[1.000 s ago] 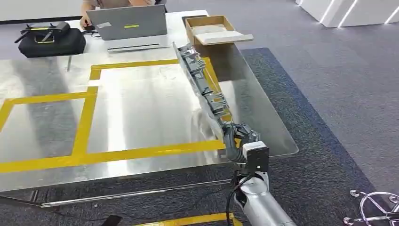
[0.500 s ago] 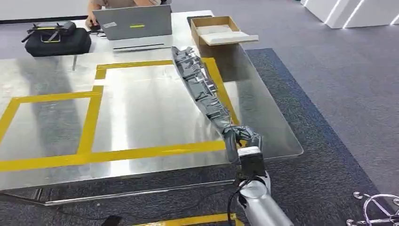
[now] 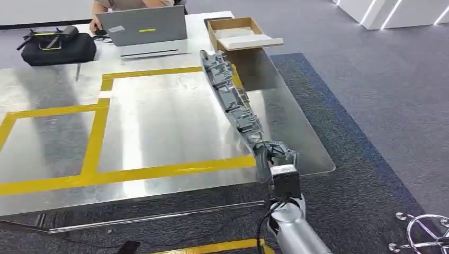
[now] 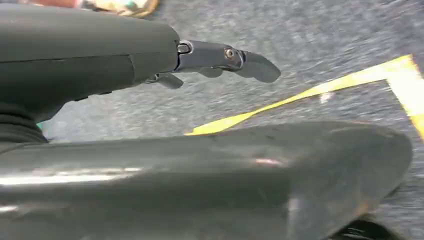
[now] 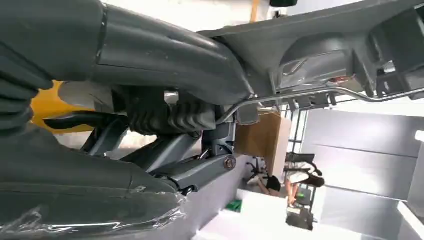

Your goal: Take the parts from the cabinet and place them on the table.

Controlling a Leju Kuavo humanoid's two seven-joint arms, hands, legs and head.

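At the lower right of the head view the right hand (image 3: 275, 154) has its fingers wrapped round the near end of the long grey ribbed plastic part (image 3: 231, 98), which stretches toward the frame's upper middle over the shiny metal table (image 3: 159, 121), apparently for laying down; the left hand (image 4: 220, 57) hangs with fingers apart, holding nothing.

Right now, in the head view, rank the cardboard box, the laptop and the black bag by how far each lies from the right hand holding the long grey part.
From the right hand, gripping the near end of the long grey part:
1. Cardboard box, at the table's far right corner, beyond the part's far end.
2. Laptop, far edge, left of the box.
3. Black bag, far left.
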